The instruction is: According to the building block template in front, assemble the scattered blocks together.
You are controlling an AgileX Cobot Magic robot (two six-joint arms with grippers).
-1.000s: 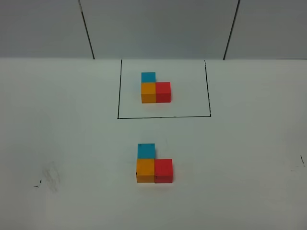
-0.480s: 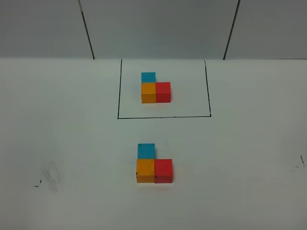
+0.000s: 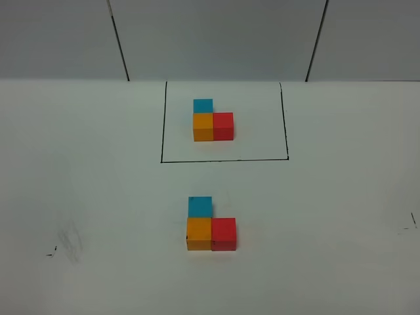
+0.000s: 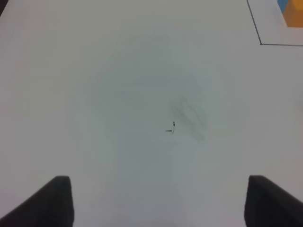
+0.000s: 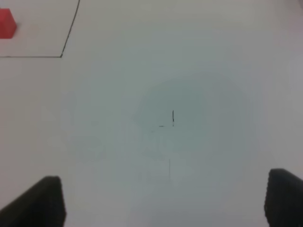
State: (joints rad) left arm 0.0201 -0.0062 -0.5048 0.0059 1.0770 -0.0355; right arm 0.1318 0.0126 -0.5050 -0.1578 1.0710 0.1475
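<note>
Both wrist views – template cubes (image 4: 294,13) cut off at the frame edge, tool fingertips (image 5: 47,201) barely in frame

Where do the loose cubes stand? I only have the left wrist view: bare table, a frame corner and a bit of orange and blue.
Observer: The loose cubes sit together in an L below the frame, outside it, in the high view.
Operator: Same layout as the template?
Observer: Yes. Both the template and the loose set have blue behind orange, with red to the right of orange.
Operator: And the right gripper?
Observer: The right gripper is open over bare table, holding nothing; its view shows only the template's red cube near a frame corner.
</note>
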